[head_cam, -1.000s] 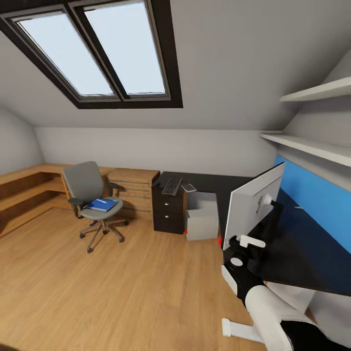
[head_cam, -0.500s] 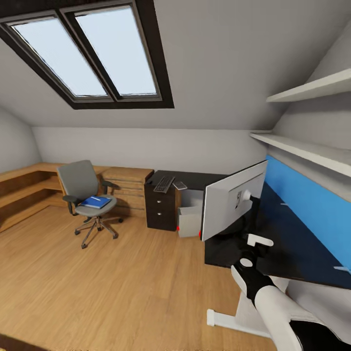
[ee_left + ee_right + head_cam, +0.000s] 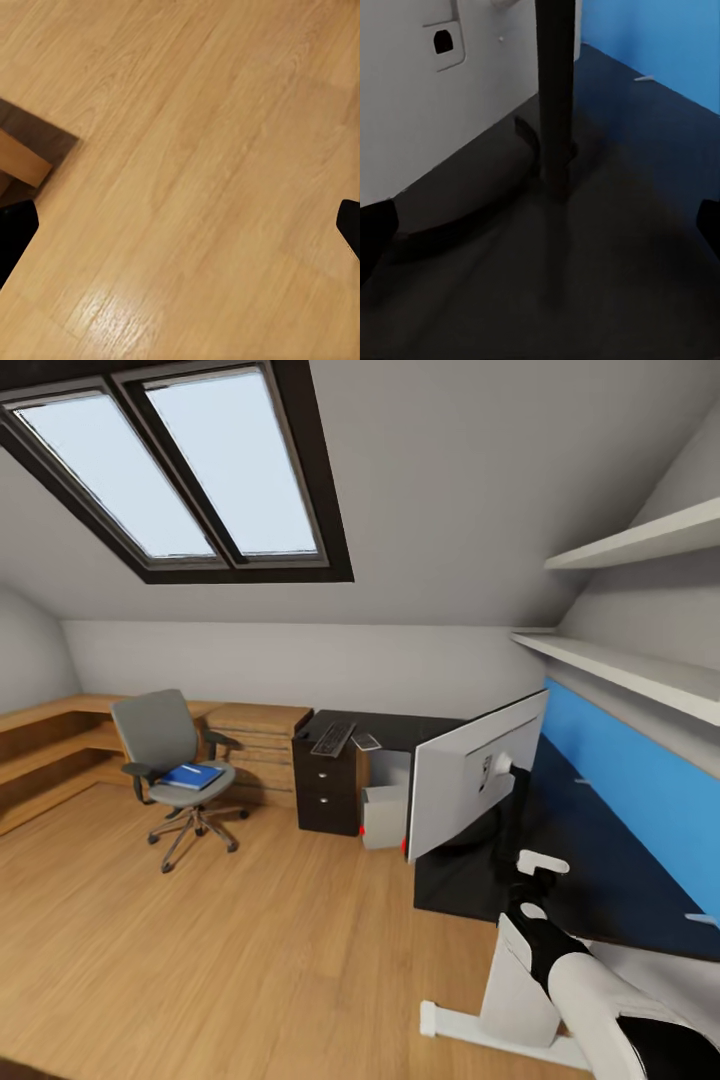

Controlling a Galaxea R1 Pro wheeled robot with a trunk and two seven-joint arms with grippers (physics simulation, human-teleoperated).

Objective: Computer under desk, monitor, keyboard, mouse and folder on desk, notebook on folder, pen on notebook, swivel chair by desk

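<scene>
The monitor stands on the desk, white back toward me. Behind its stand, my right gripper hovers open over the black top. In the right wrist view the monitor's black stand pole and white back are just ahead of the right gripper, with nothing between the fingertips. The keyboard and a small grey notebook lie on the desk's far end. The computer sits under the desk. The swivel chair holds the blue folder with the pen on it. My left gripper is open above the floor.
A wooden dresser and low wooden shelving line the far wall. Two white wall shelves hang over the desk, above a blue wall panel. The desk's white leg stands by my right arm. Wooden floor stretches between me and the chair.
The camera has moved, shifting the whole picture. My right gripper now sits further back from the monitor's stand than a second ago, and the monitor stands free on the desk.
</scene>
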